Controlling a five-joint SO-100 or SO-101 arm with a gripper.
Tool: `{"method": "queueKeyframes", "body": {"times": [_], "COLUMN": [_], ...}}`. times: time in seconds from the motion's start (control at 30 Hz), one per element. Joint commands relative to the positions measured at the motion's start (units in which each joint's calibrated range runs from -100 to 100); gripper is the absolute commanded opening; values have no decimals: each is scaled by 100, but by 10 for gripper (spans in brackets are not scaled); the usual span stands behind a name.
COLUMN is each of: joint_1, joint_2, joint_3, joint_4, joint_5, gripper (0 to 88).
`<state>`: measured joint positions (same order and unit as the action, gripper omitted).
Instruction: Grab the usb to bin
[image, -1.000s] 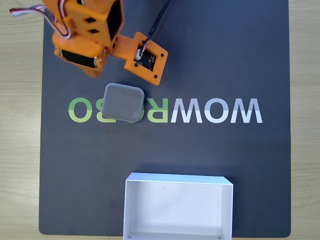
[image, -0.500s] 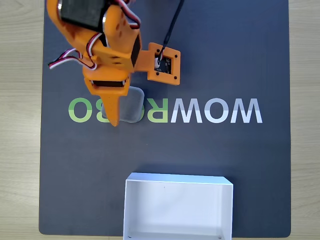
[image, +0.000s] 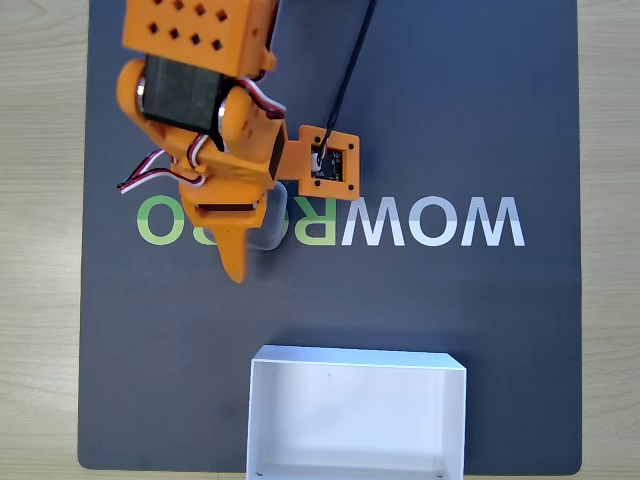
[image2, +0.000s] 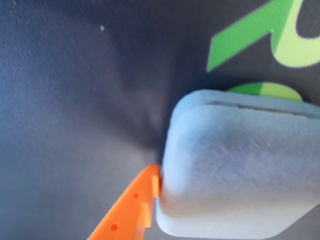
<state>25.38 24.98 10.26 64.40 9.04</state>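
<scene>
Here, tool (image: 250, 240) low over usb (image: 272, 222), bin (image: 356, 360) well apart.
One finger (image2: 132, 207) touched the usb's edge; grip state unclear.

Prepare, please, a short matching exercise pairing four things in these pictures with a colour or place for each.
Things:
1. usb
2. bin
3. gripper
4. mat

Descriptions:
A. orange, over the green letters
B. white, at the bottom edge of the fixed view
C. dark, with lettering
D. grey, against an orange finger in the wrist view

Pairs: 1-D, 2-B, 3-A, 4-C
</scene>
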Motion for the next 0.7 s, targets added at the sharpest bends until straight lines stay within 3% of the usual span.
{"method": "queueKeyframes", "body": {"times": [0.0,0.3,0.67], "joint_1": [30,63,122], "joint_2": [75,169,152], "joint_3": [-411,-366,-357], "joint_4": [77,243,208], "joint_5": [-5,0,-5], "gripper": [445,429,10]}}
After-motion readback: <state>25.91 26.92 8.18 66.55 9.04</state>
